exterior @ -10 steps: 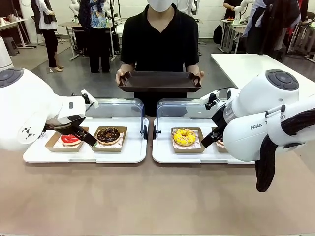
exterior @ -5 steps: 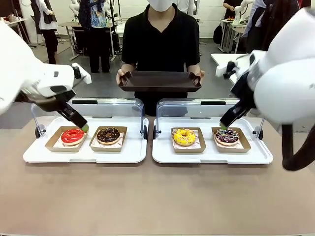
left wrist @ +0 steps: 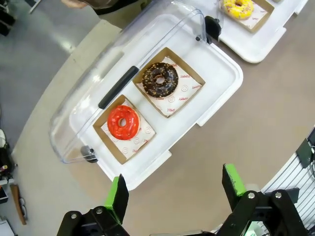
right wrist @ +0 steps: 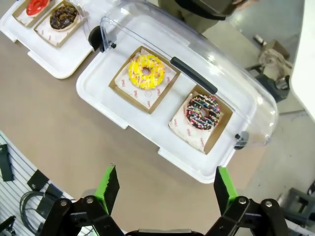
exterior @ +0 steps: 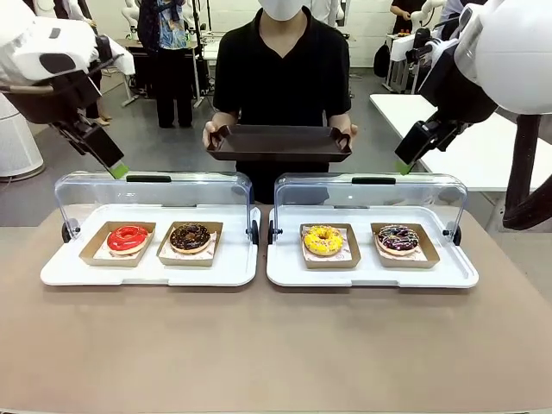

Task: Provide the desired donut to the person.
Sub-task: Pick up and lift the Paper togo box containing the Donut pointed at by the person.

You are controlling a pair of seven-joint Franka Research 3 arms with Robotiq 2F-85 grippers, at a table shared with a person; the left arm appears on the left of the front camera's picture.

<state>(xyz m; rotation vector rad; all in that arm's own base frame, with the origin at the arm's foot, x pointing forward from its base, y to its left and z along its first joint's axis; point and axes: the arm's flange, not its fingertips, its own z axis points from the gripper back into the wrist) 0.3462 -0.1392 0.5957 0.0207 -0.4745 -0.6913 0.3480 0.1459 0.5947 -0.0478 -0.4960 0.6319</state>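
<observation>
Four donuts lie in cardboard trays: a red one (exterior: 128, 237), a chocolate one (exterior: 190, 236), a yellow one (exterior: 323, 239) and a dark one with coloured sprinkles (exterior: 398, 238). The person (exterior: 280, 60) stands at the far side, holding a dark serving tray (exterior: 279, 142) in both hands. My left gripper (exterior: 115, 168) hangs high above the left case, open and empty (left wrist: 174, 186), looking down on the red donut (left wrist: 123, 122) and the chocolate donut (left wrist: 160, 79). My right gripper (exterior: 404, 166) hangs high above the right case, open and empty (right wrist: 165, 184), over the yellow donut (right wrist: 146, 71) and the sprinkled donut (right wrist: 203, 112).
Two white display cases (exterior: 148, 272) (exterior: 371, 274) sit side by side, their clear lids (exterior: 185, 191) (exterior: 371, 191) swung up at the back. Brown tabletop (exterior: 276, 345) runs in front of them. A white table (exterior: 448, 121) stands at the far right, with people farther back.
Both arms have lifted from low over the outer donuts to high above the cases, swinging outward. All the donuts lie where they were; the person's tray has not moved.
</observation>
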